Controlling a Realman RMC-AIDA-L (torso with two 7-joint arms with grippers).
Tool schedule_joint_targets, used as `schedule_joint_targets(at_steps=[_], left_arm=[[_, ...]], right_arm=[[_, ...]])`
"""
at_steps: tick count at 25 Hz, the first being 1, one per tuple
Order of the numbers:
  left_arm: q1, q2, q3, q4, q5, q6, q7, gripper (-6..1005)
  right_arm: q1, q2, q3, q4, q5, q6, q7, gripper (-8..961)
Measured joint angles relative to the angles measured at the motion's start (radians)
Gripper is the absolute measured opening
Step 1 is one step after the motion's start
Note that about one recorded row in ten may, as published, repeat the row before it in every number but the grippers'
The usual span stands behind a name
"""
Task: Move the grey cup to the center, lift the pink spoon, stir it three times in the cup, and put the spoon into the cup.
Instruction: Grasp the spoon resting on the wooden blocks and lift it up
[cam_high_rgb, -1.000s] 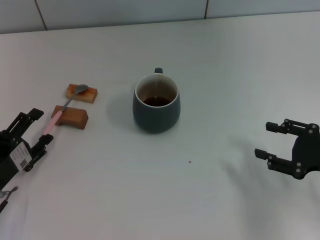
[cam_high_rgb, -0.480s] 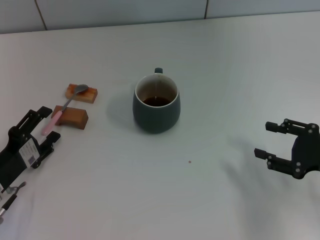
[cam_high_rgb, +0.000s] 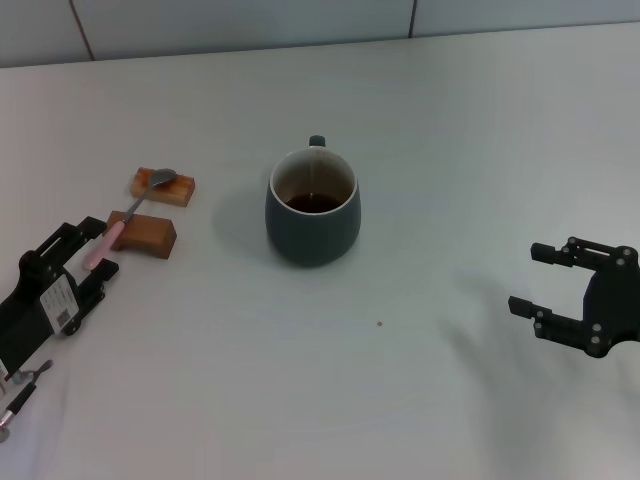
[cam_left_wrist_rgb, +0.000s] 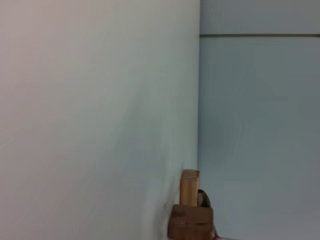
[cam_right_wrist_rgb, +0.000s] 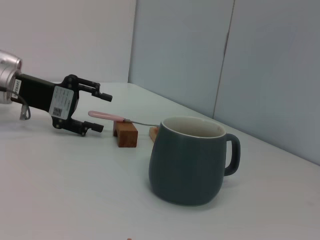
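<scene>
The grey cup (cam_high_rgb: 313, 207) stands upright in the middle of the table with dark liquid inside, handle pointing away from me; it also shows in the right wrist view (cam_right_wrist_rgb: 192, 160). The pink spoon (cam_high_rgb: 127, 216) lies across two wooden blocks (cam_high_rgb: 142, 233) at the left, bowl on the far block; it also shows in the right wrist view (cam_right_wrist_rgb: 111, 116). My left gripper (cam_high_rgb: 88, 250) is open, its fingers on either side of the pink handle's end; it also shows in the right wrist view (cam_right_wrist_rgb: 97, 112). My right gripper (cam_high_rgb: 535, 280) is open and empty at the right.
The two brown wooden blocks (cam_right_wrist_rgb: 126, 133) hold the spoon off the white table (cam_high_rgb: 420, 100). A tiled wall (cam_high_rgb: 250, 20) runs along the table's far edge. A small dark speck (cam_high_rgb: 380, 323) lies in front of the cup.
My left gripper has moved forward toward the spoon's pink handle, so its fingers now flank the handle's end. The cup, spoon and right arm have not moved.
</scene>
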Motion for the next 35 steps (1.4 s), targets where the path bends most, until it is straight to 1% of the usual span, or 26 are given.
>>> schedule_joint_targets(at_steps=[10,21,27,35], left_arm=[[-0.005,0.000,0.000,0.000,0.001,-0.020,-0.003,608],[-0.017,0.000,0.000,0.000,0.001,-0.016,-0.008,527],[-0.017,0.000,0.000,0.000,0.002,-0.023,-0.009,433],[-0.019,-0.002,0.000,-0.003,0.003,-0.024,-0.009,414]], right_arm=[[0.006,0.000,0.000,0.001,0.000,0.000,0.000,681],[0.018,0.000,0.000,0.018,0.001,0.010,0.000,680],[0.019,0.000,0.000,0.018,0.002,0.013,0.000,681],[0.020,0.000,0.000,0.019,0.002,0.014,0.000,680]])
